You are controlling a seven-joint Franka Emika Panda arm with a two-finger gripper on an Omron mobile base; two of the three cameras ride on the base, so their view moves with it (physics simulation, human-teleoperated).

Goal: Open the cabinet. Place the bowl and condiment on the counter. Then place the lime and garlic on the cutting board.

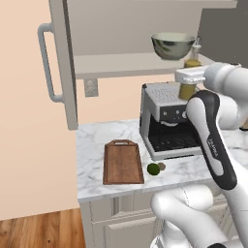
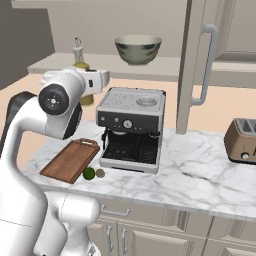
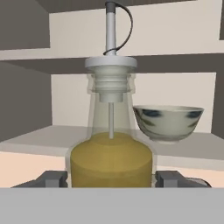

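Two finger tips of the end effector (image 3: 112,178) flanking the condiment (image 3: 111,162), seemingly clamped on its yellow body; upright, lifted clear of the cabinet (image 1: 121,29) shelf, bowl (image 3: 168,121) behind. Counter (image 1: 97,140) straight below, beside coffee machine (image 1: 167,118).

A home kitchen: a marble counter (image 2: 200,175) over drawer fronts (image 2: 150,235) carries a coffee machine (image 2: 131,127), a toaster (image 2: 242,140) and a cutting board (image 1: 122,162), and an open wall cabinet (image 1: 60,63) above holds a bowl (image 2: 138,49). Wood floor (image 1: 38,227) lies beside the units.
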